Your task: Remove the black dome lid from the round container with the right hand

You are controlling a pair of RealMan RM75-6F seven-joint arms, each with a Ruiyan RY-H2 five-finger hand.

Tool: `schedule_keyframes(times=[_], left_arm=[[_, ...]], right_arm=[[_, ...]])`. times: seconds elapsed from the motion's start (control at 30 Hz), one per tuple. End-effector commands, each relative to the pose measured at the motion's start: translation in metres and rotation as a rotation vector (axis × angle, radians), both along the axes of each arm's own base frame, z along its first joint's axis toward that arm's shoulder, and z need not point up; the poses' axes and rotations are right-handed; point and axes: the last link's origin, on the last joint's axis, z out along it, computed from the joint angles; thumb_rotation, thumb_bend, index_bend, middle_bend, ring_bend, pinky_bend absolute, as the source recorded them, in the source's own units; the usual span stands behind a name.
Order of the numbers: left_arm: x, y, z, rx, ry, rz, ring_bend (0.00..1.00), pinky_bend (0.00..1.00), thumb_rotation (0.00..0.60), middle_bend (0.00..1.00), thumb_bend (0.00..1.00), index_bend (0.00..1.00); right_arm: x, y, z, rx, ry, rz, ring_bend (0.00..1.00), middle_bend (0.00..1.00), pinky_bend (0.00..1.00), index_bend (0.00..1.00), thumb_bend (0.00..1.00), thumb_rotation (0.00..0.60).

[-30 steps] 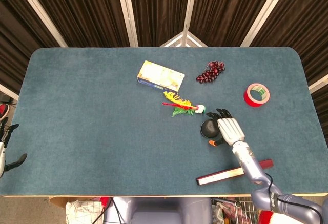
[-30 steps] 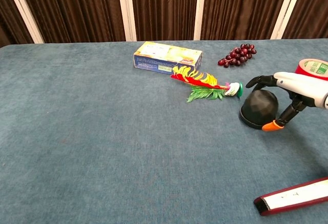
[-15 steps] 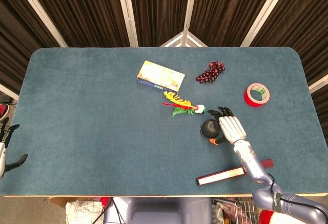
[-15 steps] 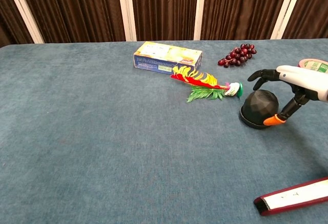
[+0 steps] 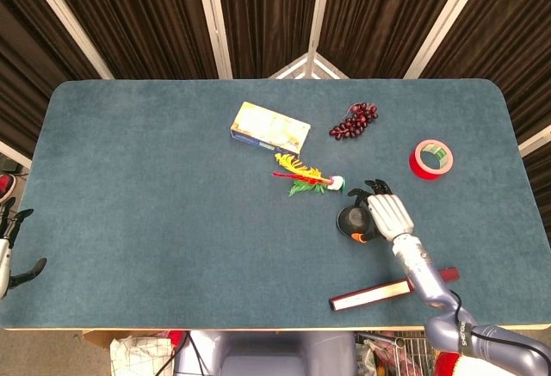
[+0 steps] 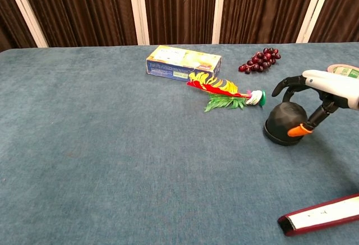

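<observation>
My table (image 5: pixel 155 204) is big and blue. My right arm (image 5: pixel 424 266) reaches in from about five o'clock, up toward the middle. My right hand (image 5: pixel 386 214) sits at the end of it, palm down. Its dark fingers (image 6: pixel 284 82) curl over the top of the black dome lid (image 6: pixel 283 121), and the orange thumb tip (image 6: pixel 295 130) rests against the lid's side. The hand is cupped around the lid, but I cannot tell if it has a firm hold. The lid stands on the table, low and flat at its base, at nine o'clock from my palm. I cannot make out the round container under it.

My left hand (image 5: pixel 9 260) hangs off the table edge at nine o'clock, holding nothing, fingers apart.

A long red bar (image 6: pixel 320 215) lies at six o'clock from the lid. A yellow box (image 5: pixel 269 127) lies at eleven o'clock. A red tape roll (image 5: pixel 431 158) is at two o'clock, the grapes (image 5: pixel 354 120) at twelve, and a feathery toy (image 5: pixel 308 176) just beside the lid at ten.
</observation>
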Motion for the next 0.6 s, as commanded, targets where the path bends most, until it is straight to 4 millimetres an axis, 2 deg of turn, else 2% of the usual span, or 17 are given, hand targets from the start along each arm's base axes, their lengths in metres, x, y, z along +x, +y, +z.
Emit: schedule_keyframes(times=[0.03,0.23,0.43,0.6], left_arm=[[0.0,0.0,0.0,-0.001,0.0,0.0,0.0,0.09,0.6,0.0,0.31,0.19],[0.0,0.0,0.0,0.0,0.0,0.0,0.0,0.09,0.6,0.0,0.31,0.19],[0.0,0.0,-0.001,-0.004,0.002,0.0,0.0,0.09,0.6,0.0,0.31,0.19],[0.0,0.0,0.0,-0.002,0.002,0.001,0.0,0.09,0.6,0.0,0.31,0.19]], right_arm=[[0.002,0.0,0.0,-0.008,-0.006,0.01,0.15,0.45,0.0,0.31,0.08,0.6],[0.008,-0.002,0.008,-0.037,-0.035,0.028,0.15,0.47,0.0,0.33,0.08,0.6],[0.012,-0.006,0.024,-0.071,-0.06,0.034,0.15,0.47,0.0,0.33,0.08,0.6],[0.005,-0.012,0.042,-0.101,-0.043,0.017,0.15,0.47,0.0,0.33,0.08,0.6]])
